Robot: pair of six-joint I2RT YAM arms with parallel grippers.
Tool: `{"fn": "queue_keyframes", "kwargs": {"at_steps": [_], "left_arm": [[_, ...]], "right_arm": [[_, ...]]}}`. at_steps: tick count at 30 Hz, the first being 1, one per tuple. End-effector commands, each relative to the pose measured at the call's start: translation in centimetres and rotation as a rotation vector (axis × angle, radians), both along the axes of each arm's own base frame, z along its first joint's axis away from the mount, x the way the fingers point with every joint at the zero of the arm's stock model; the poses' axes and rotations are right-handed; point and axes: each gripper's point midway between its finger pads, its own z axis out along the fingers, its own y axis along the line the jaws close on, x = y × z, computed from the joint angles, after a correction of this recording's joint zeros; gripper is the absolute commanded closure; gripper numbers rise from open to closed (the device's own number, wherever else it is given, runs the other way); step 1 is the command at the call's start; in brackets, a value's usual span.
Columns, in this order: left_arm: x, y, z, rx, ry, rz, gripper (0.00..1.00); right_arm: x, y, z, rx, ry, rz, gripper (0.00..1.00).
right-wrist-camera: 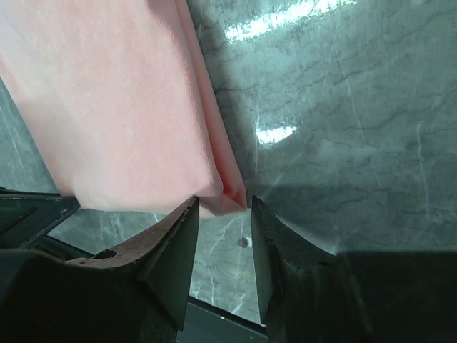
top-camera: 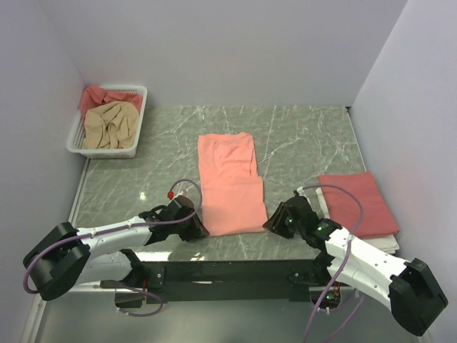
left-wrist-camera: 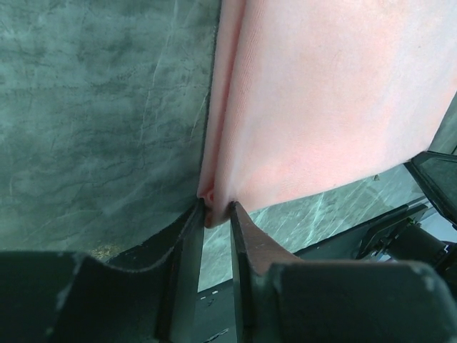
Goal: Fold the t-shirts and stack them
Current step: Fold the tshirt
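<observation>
Left gripper (left-wrist-camera: 214, 209) part open around salmon-pink t-shirt (top-camera: 228, 182) near-left corner; right gripper (right-wrist-camera: 223, 207) spread, straddling near-right corner.

Salmon-pink t-shirt (left-wrist-camera: 321, 107): cut off by picture edges in both wrist views.
Rose-red t-shirt (top-camera: 96, 96) in basket (top-camera: 107, 152): mostly covered by beige t-shirt (top-camera: 107, 125).
White layer (top-camera: 388, 244) under folded red t-shirt (top-camera: 357, 204): kind unclear.
Left hand (left-wrist-camera: 216, 206): grip on shirt corner cannot be told.
</observation>
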Motion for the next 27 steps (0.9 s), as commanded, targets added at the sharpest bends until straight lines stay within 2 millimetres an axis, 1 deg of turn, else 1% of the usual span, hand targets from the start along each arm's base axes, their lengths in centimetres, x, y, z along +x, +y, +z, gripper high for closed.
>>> {"fn": "queue_keyframes", "kwargs": {"at_steps": [1, 10, 14, 15, 16, 17, 19, 20, 21, 23, 24, 25, 26, 27], "left_arm": [[-0.2, 0.8, -0.7, 0.041, 0.006, 0.014, 0.73], [-0.2, 1.0, -1.2, 0.05, 0.014, 0.019, 0.72], [0.0, 0.8, -1.1, 0.054, 0.005, 0.017, 0.73], [0.0, 0.9, -1.3, 0.06, 0.01, 0.015, 0.75], [0.1, 0.8, -1.2, 0.058, 0.007, 0.014, 0.81], [0.1, 0.7, -1.2, 0.059, 0.007, 0.012, 0.86], [0.2, 0.6, -1.0, 0.057, 0.005, 0.005, 0.99], [0.0, 0.6, -1.0, 0.059, 0.008, -0.003, 0.99], [0.0, 0.6, -0.8, 0.058, 0.0, -0.007, 0.99], [-0.5, 1.3, -1.1, 0.087, 0.006, -0.018, 0.99], [-0.6, 1.5, -0.9, 0.087, -0.002, -0.021, 0.99], [-1.0, 1.8, -1.2, 0.096, 0.004, -0.028, 0.99], [-1.3, 2.0, -1.0, 0.086, -0.001, -0.031, 0.99], [-1.8, 2.3, -1.2, 0.084, 0.007, -0.039, 0.99]], "right_arm": [[0.9, 0.3, 0.3, 0.019, -0.032, -0.024, 0.57], [0.4, 0.8, -1.2, 0.014, 0.015, 0.006, 0.58], [0.1, 1.0, -1.6, 0.008, 0.032, 0.023, 0.64], [0.0, 0.9, -1.8, 0.001, 0.04, 0.025, 0.7], [-0.1, 0.9, -1.8, 0.002, 0.043, 0.029, 0.74], [-0.2, 0.9, -1.8, -0.001, 0.046, 0.034, 0.79], [-0.3, 0.9, -1.6, -0.003, 0.044, 0.049, 0.85], [-0.3, 0.9, -1.4, -0.004, 0.04, 0.053, 0.9], [-0.7, 1.0, -1.4, -0.005, 0.051, 0.069, 0.92], [-1.0, 0.9, -1.3, -0.008, 0.052, 0.093, 0.98], [-1.6, 0.8, -1.6, -0.011, 0.066, 0.109, 1.0], [-1.9, 0.8, -1.6, -0.009, 0.069, 0.116, 1.0], [-2.3, 0.7, -1.6, -0.006, 0.064, 0.126, 1.0], [-2.7, 0.4, -1.7, -0.014, 0.072, 0.13, 1.0]]}}
